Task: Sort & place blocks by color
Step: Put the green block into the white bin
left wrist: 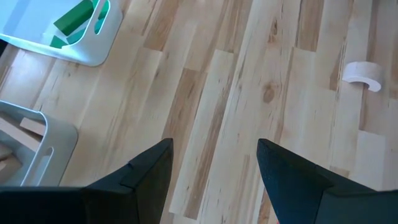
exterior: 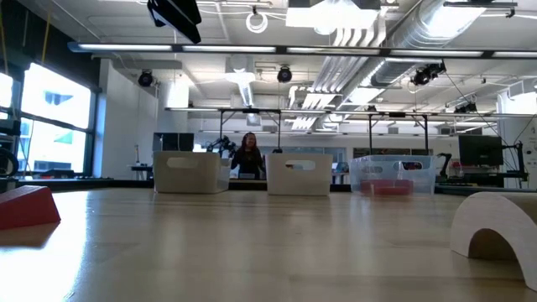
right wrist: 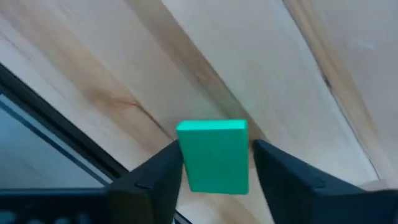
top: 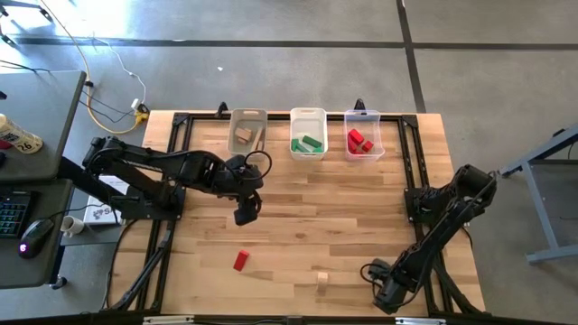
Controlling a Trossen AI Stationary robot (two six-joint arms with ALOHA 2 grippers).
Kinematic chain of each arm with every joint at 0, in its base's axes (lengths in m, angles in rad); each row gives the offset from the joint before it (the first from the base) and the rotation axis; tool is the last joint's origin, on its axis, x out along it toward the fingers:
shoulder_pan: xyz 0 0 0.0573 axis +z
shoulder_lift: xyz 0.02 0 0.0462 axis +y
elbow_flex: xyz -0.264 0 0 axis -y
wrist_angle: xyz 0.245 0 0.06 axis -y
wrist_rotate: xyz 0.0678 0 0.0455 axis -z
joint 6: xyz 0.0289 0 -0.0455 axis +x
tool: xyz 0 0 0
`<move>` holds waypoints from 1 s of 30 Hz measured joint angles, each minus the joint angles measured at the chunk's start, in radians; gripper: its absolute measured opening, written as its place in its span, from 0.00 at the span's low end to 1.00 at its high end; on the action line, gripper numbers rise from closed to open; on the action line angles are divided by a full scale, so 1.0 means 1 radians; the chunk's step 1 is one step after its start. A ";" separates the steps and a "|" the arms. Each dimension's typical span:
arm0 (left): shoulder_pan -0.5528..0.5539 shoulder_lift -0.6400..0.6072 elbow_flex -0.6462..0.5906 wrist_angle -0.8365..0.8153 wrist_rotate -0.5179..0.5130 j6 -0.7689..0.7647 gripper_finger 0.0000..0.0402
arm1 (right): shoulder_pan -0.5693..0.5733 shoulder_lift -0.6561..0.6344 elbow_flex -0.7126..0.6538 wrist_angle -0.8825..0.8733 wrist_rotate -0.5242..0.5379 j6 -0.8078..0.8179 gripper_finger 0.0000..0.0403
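**Now: right gripper closing on a green block at the table's near edge**

Step in hand: pickup of a green block [right wrist: 214, 155]. In the right wrist view it stands between the fingers of the right gripper [top: 386, 291], which flank its two sides closely. Whether the pads already press on it I cannot tell; I judge the grasp to be forming, not secured.

Landmark: the green bin [top: 308, 134], middle of three bins along the far edge of the table [top: 298, 226].
- Right gripper sits near the table's front right corner, well apart from the green bin, diagonally across the boards.
- Left gripper [top: 246, 213] hangs over the table nearer the green bin, toward its tan-bin side, fingers spread wide with nothing between them.
- Tan bin [top: 247, 132] stands beside the green bin on one side, red bin [top: 363, 134] on the other; each holds pieces of its colour.

Loose on the boards: one red block [top: 239, 261] and one tan arch-shaped piece [top: 322, 279], both well apart from the green bin, toward the front edge.

Next move, as judged: finish the squeeze, lift clear, carry across the table and release over the green bin. Risk: block sits close to the table edge, so a loose pinch could push it off.

Writing: no legible label or brand on bins, blocks or arms.
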 joint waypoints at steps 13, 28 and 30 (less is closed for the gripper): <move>-0.002 0.000 0.000 -0.028 0.031 0.035 0.55 | -0.035 0.013 0.074 -0.035 0.052 0.009 0.25; -0.202 -0.063 -0.016 -0.236 -0.070 0.007 0.55 | -0.151 0.012 0.201 -0.041 0.390 -0.024 0.25; -0.220 -0.077 -0.044 -0.234 -0.077 -0.019 0.55 | -0.190 0.010 0.212 -0.039 0.388 -0.077 0.25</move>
